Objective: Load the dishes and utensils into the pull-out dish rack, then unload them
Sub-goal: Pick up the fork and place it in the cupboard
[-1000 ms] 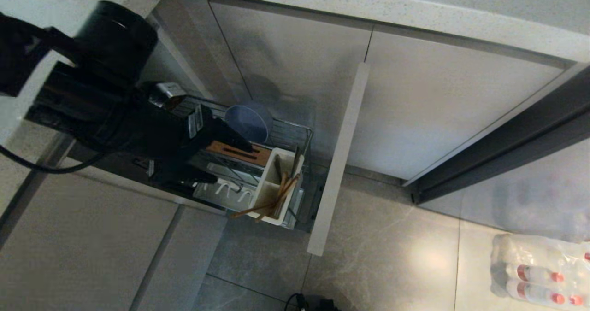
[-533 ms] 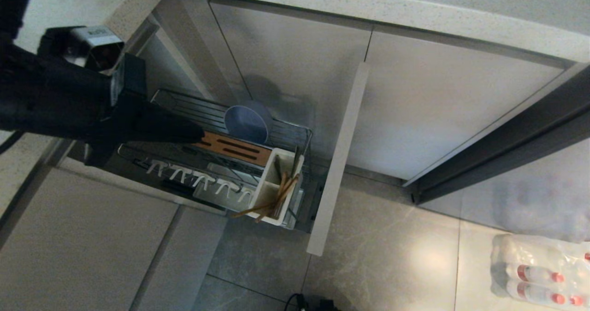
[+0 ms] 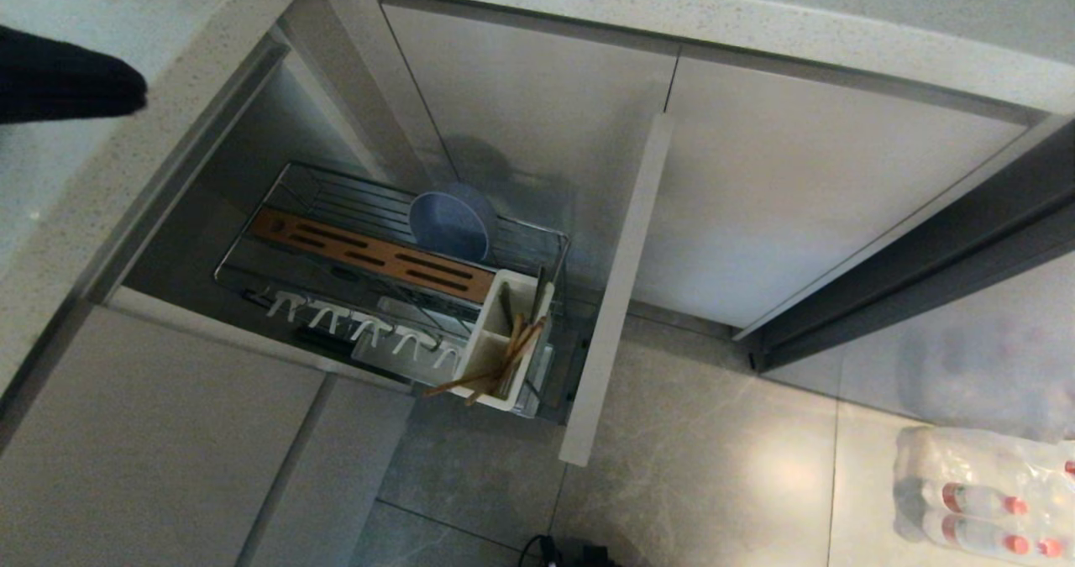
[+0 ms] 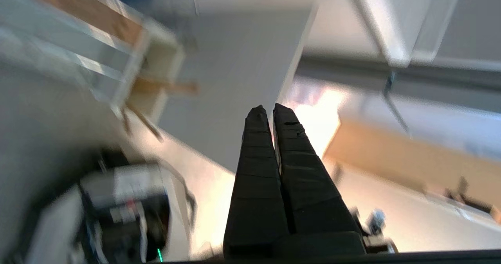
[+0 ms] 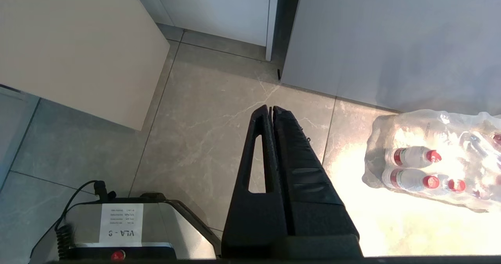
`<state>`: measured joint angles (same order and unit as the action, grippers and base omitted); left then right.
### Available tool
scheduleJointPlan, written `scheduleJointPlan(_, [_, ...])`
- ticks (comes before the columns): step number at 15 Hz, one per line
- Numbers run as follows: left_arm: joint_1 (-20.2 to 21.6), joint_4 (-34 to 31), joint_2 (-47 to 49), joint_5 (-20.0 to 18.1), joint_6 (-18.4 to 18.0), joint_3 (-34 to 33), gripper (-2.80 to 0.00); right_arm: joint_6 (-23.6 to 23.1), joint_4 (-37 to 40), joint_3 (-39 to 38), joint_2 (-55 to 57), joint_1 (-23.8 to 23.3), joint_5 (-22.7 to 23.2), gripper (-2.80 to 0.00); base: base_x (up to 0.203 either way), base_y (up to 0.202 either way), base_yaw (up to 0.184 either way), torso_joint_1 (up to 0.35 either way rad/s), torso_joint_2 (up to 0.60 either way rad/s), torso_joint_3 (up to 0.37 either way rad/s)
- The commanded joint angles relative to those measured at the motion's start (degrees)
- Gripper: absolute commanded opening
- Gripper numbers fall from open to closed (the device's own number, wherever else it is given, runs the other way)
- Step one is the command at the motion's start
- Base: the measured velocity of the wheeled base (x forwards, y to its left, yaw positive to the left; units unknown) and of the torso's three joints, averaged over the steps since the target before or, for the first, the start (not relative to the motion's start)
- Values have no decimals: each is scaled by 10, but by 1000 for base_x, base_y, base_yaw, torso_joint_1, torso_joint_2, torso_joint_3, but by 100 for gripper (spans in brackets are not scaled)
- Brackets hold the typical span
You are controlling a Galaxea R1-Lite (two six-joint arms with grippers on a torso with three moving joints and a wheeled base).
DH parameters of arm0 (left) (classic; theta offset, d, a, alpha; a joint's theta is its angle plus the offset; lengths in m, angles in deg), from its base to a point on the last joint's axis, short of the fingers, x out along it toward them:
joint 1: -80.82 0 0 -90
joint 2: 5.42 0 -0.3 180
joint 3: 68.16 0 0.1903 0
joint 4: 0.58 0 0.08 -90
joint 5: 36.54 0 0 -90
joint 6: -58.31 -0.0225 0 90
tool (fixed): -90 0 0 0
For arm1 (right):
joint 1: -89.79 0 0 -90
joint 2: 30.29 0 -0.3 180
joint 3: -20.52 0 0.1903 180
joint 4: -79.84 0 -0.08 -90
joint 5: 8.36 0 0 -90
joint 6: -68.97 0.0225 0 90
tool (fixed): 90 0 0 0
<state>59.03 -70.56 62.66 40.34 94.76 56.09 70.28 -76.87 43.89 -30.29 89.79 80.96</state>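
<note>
The pull-out dish rack (image 3: 277,182) stands drawn out of the cabinet, its beige front panel (image 3: 617,298) toward the floor. A round dusty-blue dish (image 3: 452,223) leans on edge behind the wooden strip (image 3: 369,256); I cannot tell whether it is the bowl or the plate. Wooden chopsticks (image 3: 491,370) stick out of the white caddy (image 3: 485,350), with a thin dark handle (image 3: 537,286) beside them. My left gripper (image 3: 134,88) is shut and empty, high over the countertop at the far left. The right gripper (image 5: 271,107) hangs shut and empty above the floor tiles.
A speckled countertop (image 3: 672,13) runs along the top, with closed cabinet fronts (image 3: 798,181) under it. White hooks (image 3: 361,332) line the rack's near side. A wrapped pack of bottles (image 3: 983,491) lies on the floor at the right. My base (image 5: 117,225) is below the right gripper.
My left arm has lifted out of the rack, up and to the left over the countertop. Its fingers were open by the wooden strip a second ago and are now shut, empty.
</note>
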Motion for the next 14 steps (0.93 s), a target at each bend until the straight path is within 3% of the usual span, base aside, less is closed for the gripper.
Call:
scheduleJointPlan(1, [32, -2, -32, -1, -6, 15, -280, 0, 0, 0, 1, 0, 0, -280, 0, 0, 0, 0, 0, 0])
scheduleJointPlan(4, [122, 1, -54, 1, -33, 37, -280, 0, 0, 0, 1, 0, 0, -280, 0, 0, 0, 0, 0, 0])
scheduleJointPlan(9, [342, 65, -77, -1, -90, 31, -280, 0, 0, 0, 1, 0, 0, -280, 0, 0, 0, 0, 0, 0])
scheduleJointPlan(11, [443, 114, -83, -11, -132, 23, -280, 0, 0, 0, 0, 0, 0, -280, 0, 0, 0, 0, 0, 0])
scheduleJointPlan(14, [573, 158, -84, -18, -236, 16, -280, 0, 0, 0, 0, 0, 0, -280, 0, 0, 0, 0, 0, 0])
